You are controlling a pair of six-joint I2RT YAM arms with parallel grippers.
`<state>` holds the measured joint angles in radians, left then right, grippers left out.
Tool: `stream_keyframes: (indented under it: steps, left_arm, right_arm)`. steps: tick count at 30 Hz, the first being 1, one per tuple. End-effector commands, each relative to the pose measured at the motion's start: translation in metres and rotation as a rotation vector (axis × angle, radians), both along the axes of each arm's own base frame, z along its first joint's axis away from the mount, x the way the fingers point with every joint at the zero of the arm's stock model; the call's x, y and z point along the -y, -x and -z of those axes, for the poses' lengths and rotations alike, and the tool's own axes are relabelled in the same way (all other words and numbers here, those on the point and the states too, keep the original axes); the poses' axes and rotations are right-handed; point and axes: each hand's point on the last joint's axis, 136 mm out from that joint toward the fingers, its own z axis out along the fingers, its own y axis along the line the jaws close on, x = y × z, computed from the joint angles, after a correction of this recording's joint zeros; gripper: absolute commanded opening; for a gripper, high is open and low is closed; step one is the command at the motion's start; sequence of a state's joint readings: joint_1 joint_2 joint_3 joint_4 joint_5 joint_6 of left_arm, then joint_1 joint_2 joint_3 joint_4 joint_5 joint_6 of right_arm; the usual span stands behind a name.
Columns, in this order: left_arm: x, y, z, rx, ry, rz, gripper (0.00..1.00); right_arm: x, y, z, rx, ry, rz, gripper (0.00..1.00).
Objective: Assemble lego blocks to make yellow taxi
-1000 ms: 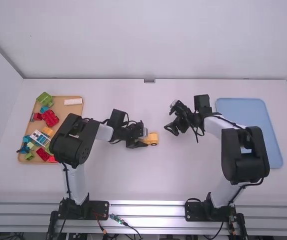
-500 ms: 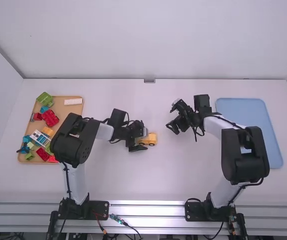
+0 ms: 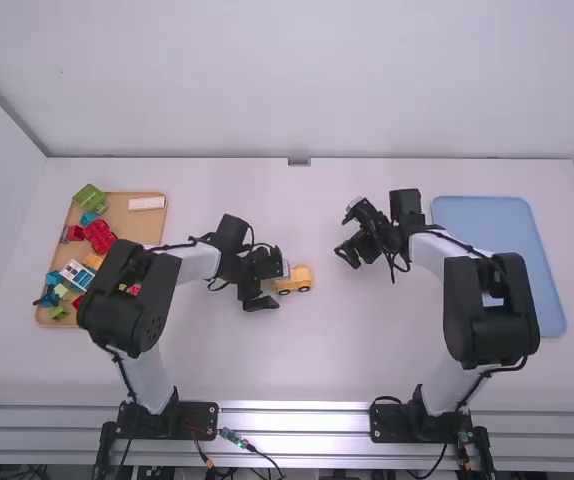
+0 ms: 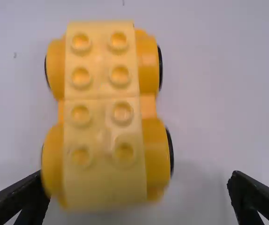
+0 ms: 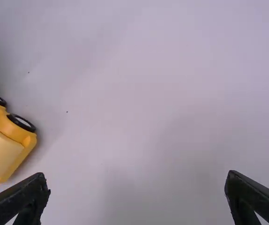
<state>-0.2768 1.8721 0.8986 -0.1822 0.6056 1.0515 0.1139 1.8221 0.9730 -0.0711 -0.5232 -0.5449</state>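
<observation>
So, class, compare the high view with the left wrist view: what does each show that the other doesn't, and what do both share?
High view, not left wrist: the brown tray, its colored blocks, the blue tray, the right arm.
Left wrist, not high: eight distinct studs.
Both: the yellow car, the left gripper, the white table.

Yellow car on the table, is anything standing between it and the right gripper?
Nothing visible stands between the yellow car and the right gripper. The left gripper is at the car's other end, away from the right one.
</observation>
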Motion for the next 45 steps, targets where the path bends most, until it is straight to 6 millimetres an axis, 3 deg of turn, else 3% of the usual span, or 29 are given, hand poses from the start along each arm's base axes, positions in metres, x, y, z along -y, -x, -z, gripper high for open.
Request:
stream_keyframes:
  steps: [1,3,7,10,13,14,16,19,22,23,25,28,33,39,45]
  left_arm:
    - [-0.022,-0.030,-0.036,0.140,-0.165,-0.058,0.99]
    - [-0.040,-0.024,-0.071,0.127,-0.267,-0.086,0.99]
    - [-0.053,-0.032,-0.106,0.153,-0.324,-0.165,0.99]
    - [-0.074,-0.056,-0.129,0.203,-0.377,-0.373,0.99]
    - [-0.130,-0.103,-0.161,0.295,-0.402,-0.841,0.99]
    - [-0.130,-0.103,-0.161,0.295,-0.402,-0.841,0.99]
    - [-0.180,-0.119,-0.178,0.327,-0.371,-1.177,0.99]
    - [-0.250,-0.115,-0.186,0.310,-0.316,-1.593,0.99]
    - [-0.325,-0.085,-0.181,0.234,-0.234,-2.028,0.99]
    - [-0.330,-0.082,-0.179,0.223,-0.224,-2.060,0.99]
    - [-0.361,-0.065,-0.169,0.131,-0.172,-2.169,0.99]
    - [-0.384,-0.054,-0.157,0.015,-0.102,-2.175,0.99]
    - [-0.399,-0.048,-0.145,-0.163,0.108,-2.181,0.99]
    - [-0.398,-0.048,-0.145,-0.295,0.317,-2.228,0.99]
    - [-0.395,-0.049,-0.141,-0.323,0.355,-2.265,0.99]
  right_arm:
    - [0.002,-0.002,-0.009,0.021,0.000,0.012,0.99]
    - [0.001,-0.003,-0.010,0.030,-0.003,0.009,0.99]
    - [0.001,-0.006,-0.012,0.046,-0.005,0.011,0.99]
    - [0.000,-0.007,-0.013,0.053,-0.006,0.008,0.99]
    - [0.001,-0.007,-0.013,0.043,-0.012,0.023,0.99]
    - [0.001,-0.007,-0.013,0.043,-0.012,0.023,0.99]
    - [0.001,-0.008,-0.013,0.043,-0.013,0.023,0.99]
    - [0.002,-0.008,-0.013,0.044,-0.009,0.026,0.99]
    - [0.001,-0.011,-0.015,0.060,-0.012,0.025,0.99]
    - [0.001,-0.011,-0.016,0.063,-0.013,0.024,0.99]
    - [0.000,-0.014,-0.018,0.079,-0.021,0.022,0.99]
    - [-0.002,-0.019,-0.023,0.091,-0.042,0.045,0.99]
    - [-0.002,-0.031,-0.032,0.112,-0.084,0.099,0.99]
    - [-0.003,-0.034,-0.036,0.124,-0.091,0.103,0.99]
    - [-0.004,-0.034,-0.036,0.124,-0.091,0.102,0.99]
